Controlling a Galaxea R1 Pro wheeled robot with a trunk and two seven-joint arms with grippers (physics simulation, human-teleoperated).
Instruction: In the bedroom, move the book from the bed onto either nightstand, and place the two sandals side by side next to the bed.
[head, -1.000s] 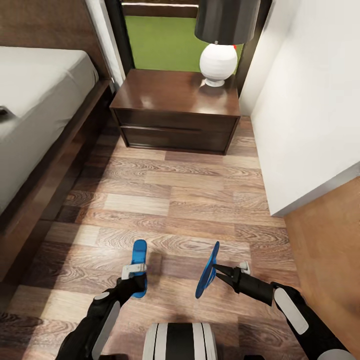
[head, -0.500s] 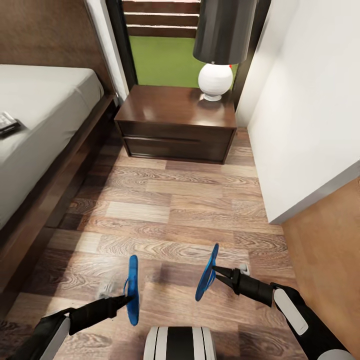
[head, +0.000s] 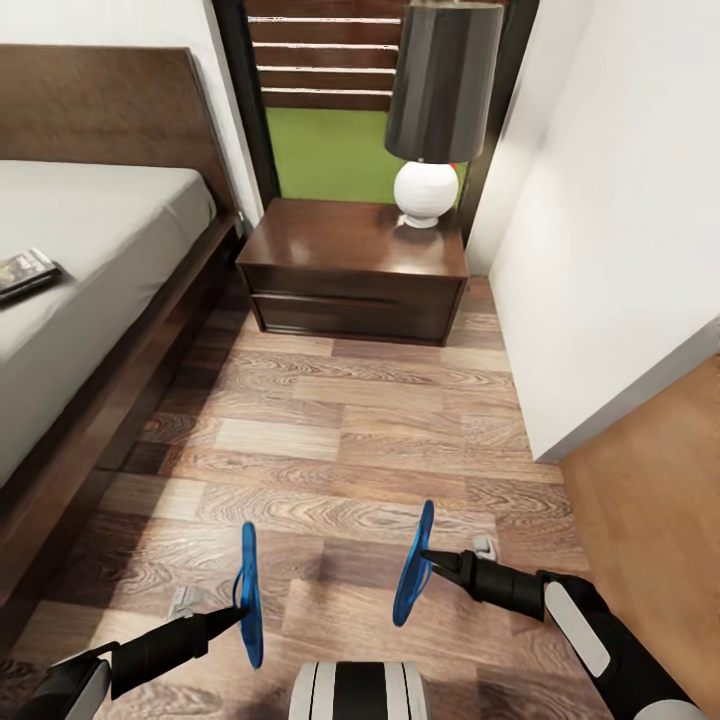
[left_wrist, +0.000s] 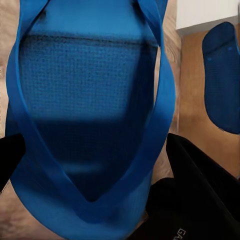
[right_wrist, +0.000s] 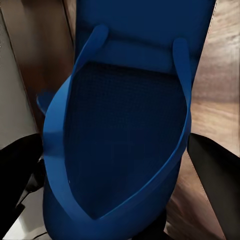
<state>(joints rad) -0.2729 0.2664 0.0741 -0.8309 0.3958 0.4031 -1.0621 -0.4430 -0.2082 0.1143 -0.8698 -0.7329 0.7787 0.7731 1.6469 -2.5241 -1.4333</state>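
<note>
Each gripper's jaws clamp one blue sandal edge-on above the floor: left sandal, right sandal. Released upright, either could topple askew.

At the top centre of my head view stands a lamp — dark grey, slightly tapered shade over a round white ribbed base on a small white foot. Behind it, a tall black-framed window shows brown horizontal fence slats above a patch of bright green grass. A plain white wall fills the upper right, running down to a slanted lower edge. Below that edge, at lower right, lies a strip of smoother orange-brown floor — paler and less grained than the wood planks spread across the middle of the frame.
</note>
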